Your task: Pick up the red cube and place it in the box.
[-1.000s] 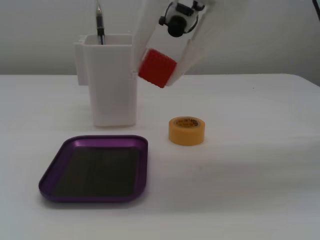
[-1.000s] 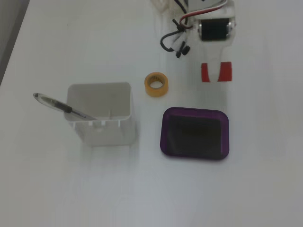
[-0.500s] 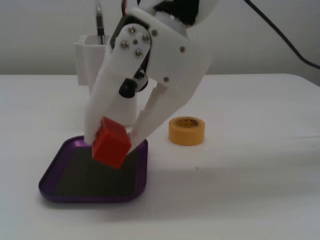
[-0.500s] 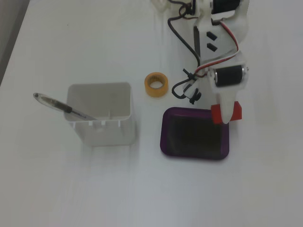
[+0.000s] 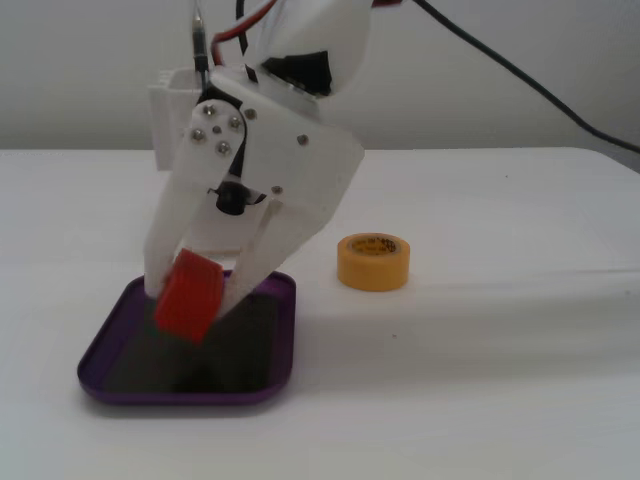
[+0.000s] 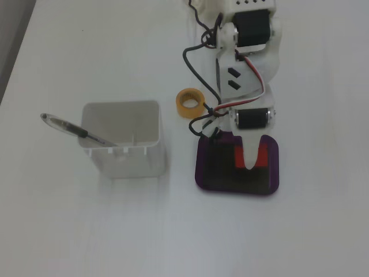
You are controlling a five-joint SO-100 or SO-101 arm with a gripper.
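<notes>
The hand (image 5: 196, 297) pinches the red cube (image 5: 188, 296) tilted above the box (image 5: 284, 330); released here, it may bounce out

glossy purple metal box (image 5: 285, 335), matte red cube (image 5: 188, 295), white plastic container (image 6: 124, 158).

We see bright, even, diffuse light in both fixed views. The white table (image 6: 86, 231) is nearly blown out, shadows are faint and soft, and both pictures look slightly soft overall, without edge distortion.
</notes>
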